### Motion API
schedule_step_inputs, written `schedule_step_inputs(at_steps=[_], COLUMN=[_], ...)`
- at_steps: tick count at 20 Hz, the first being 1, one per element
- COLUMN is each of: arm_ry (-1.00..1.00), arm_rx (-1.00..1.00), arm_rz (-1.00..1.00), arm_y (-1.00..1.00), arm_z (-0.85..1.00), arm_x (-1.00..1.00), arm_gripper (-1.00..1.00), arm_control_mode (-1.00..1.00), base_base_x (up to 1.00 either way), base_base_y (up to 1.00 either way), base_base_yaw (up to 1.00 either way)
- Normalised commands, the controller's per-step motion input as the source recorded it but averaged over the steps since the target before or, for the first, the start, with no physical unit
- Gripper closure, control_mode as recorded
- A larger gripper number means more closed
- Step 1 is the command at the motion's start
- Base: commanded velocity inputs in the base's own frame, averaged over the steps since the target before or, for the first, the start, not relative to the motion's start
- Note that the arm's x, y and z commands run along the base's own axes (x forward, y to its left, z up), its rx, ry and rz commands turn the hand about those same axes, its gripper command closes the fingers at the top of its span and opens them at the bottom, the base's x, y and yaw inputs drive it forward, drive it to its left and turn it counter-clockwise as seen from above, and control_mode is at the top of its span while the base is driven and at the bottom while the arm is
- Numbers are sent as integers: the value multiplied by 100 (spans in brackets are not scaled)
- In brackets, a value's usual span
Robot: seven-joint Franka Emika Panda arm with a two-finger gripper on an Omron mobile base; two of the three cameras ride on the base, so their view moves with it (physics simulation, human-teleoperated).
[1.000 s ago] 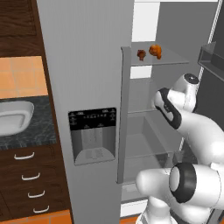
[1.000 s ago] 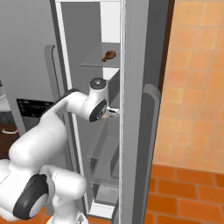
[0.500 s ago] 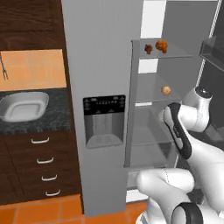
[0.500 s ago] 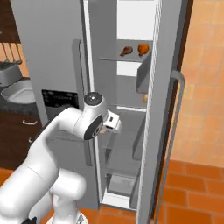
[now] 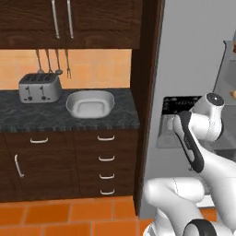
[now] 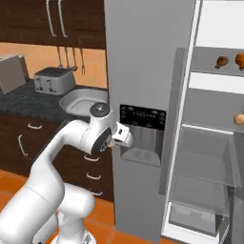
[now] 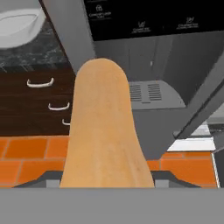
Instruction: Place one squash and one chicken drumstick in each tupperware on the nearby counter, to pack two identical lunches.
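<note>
On the counter (image 5: 60, 120) at far left, beside the toaster (image 5: 39, 87), we see one tupperware (image 5: 90, 103) standing empty; a second tub is not visible. A second ago both base views faced the open fridge (image 6: 214, 143) head-on and the arm reached toward its shelves; now the whole scene has slid sideways, so we read this as the base turning toward the counter, not the objects moving. Further right, in front of the ice dispenger (image 6: 140, 136), the gripper (image 6: 116, 139) sits folded close to the arm. The hand view shows a squash (image 7: 104, 135) rising from between the fingers, large and close, so we judge the fingers are pinching it, part-spread around its body. At far right, inside the fridge, two chicken drumsticks (image 6: 222, 61) lie on the upper shelf and another squash (image 6: 238, 119) on the shelf below. Our judgement: first pick done, carry under way; the tub needs this squash next, then three more fetches.
</note>
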Motion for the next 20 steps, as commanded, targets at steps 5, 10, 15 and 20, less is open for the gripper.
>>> schedule_step_inputs(at_steps=[5,10,15,20], arm_ry=[0,0,0,1], arm_rx=[0,0,0,-2], arm_rz=[0,0,0,-4], arm_y=[0,0,0,6], arm_z=[0,0,0,-2], arm_x=[0,0,0,20], arm_gripper=[100,100,100,100], arm_control_mode=[100,100,100,-100], base_base_x=[40,94,100,80], base_base_y=[100,100,49,27], base_base_yaw=[7,-6,-40,-24])
